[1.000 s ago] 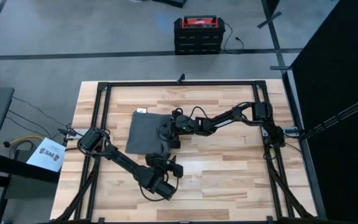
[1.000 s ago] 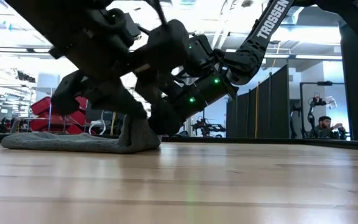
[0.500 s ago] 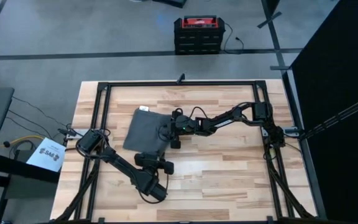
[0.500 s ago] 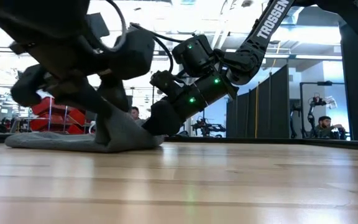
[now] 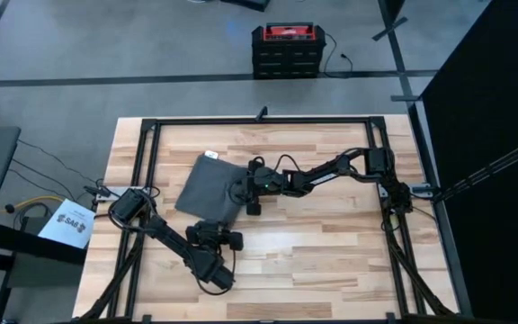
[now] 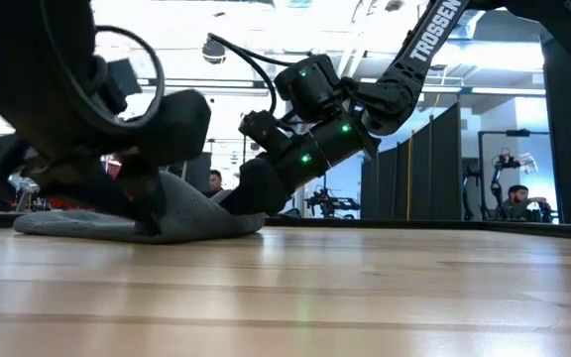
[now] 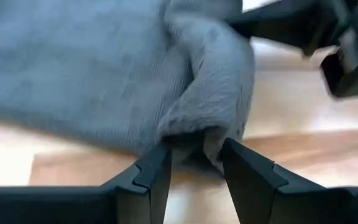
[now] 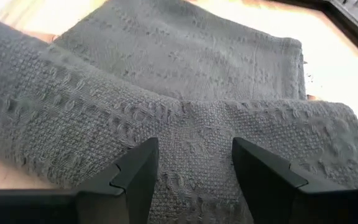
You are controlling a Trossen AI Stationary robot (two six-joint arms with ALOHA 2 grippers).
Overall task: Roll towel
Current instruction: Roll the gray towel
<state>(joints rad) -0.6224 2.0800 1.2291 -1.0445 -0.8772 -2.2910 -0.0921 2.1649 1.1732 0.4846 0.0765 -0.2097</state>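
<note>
Both fingers pinching towel, lying skewed

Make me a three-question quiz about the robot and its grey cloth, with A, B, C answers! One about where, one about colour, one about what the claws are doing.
1. Where does the towel lie on the table?
A. In the left half, toward the far edge
B. At the near right corner
C. Hanging off the near edge

2. What colour is the small tag at the towel's corner?
A. Red
B. White
C. Green

3. What is the left gripper doing?
A. Hanging open high above the table
B. Pinching a fold of the towel's edge
C. Holding a cup

Answers:
1. A, as the high view shows the cloth left of the middle, nearer the far frame bar.
2. B, as a white patch shows at the towel's far corner in the high view.
3. B, as the left wrist view shows cloth bunched between its fingers. The right gripper holds the towel's right edge too.
</note>
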